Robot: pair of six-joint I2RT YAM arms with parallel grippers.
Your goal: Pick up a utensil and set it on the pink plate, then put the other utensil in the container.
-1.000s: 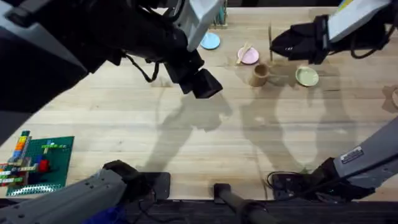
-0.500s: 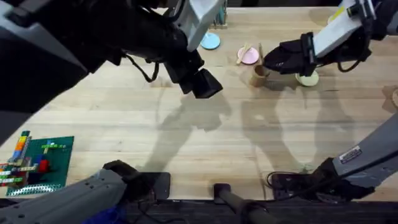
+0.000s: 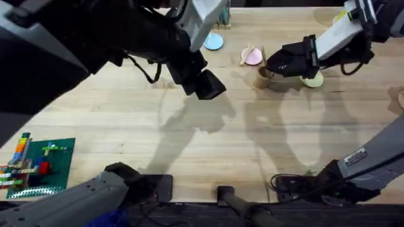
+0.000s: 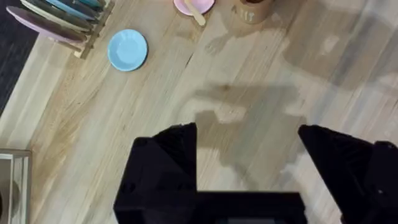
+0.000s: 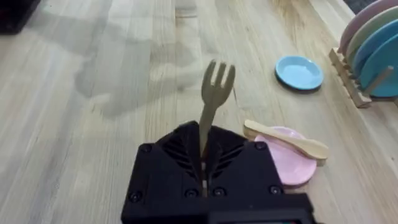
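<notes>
No readable brand shows; a small white label (image 3: pixel 356 157) on the right arm near the base carries print too small to read.

The right claw (image 3: pixel 273 63) is closed on the fork (image 5: pixel 214 99), gripping its thin handle with the prongs pointing out past the fingers. In the overhead view this claw sits far right on the worktop (image 3: pixel 252 132), right over the cup (image 3: pixel 263 76), which it partly hides; whether the fork touches the cup cannot be told.

The left claw (image 4: pixel 247 146) hangs high over the middle of the worktop, its black fingers (image 4: pixel 177 149) spread wide and holding nothing.

The spoon (image 5: pixel 286 139) lies across the pink plate (image 5: pixel 291 167), its bowl end reaching past the rim. The plate sits just to the left of the cup and slightly farther back. Farther left is a blue plate (image 3: pixel 213 41), and beside it a wooden rack (image 4: pixel 93 34) holding more plates on edge. A yellow-green plate (image 3: pixel 312 79) sits just right of the cup, partly under the right arm. A green board with coloured bricks (image 3: pixel 31 165) lies near left.
</notes>
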